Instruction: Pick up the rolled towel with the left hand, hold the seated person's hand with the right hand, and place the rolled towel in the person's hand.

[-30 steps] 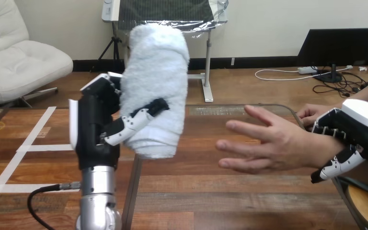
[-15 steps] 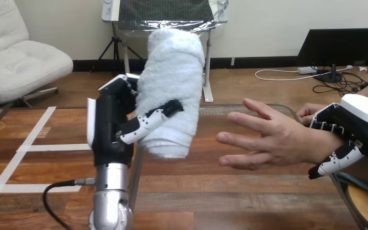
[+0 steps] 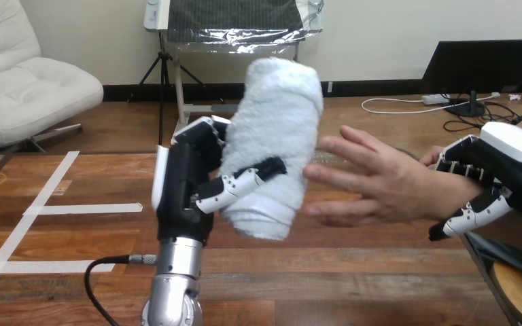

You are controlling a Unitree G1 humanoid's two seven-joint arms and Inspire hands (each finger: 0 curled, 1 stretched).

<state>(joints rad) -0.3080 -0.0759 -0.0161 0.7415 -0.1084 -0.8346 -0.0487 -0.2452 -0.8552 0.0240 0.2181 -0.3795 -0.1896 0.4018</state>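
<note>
Now, in the head view, the left hand point(image 3: 190, 183) has fingers and thumb curled around the rolled towel point(image 3: 275, 142), which stands nearly upright, its top leaning right. Just to its right the person's hand point(image 3: 374, 180) lies open, fingertips at the towel's side. The right hand point(image 3: 499, 176) clasps the person's wrist point(image 3: 445, 195). I judge the towel must go right, into the palm.

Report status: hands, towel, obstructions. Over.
Left hand shut on rolled towel, raised, tilted. Right hand shut on person's wrist. Towel at fingertips of person's hand, contact unclear. Nothing between.
</note>
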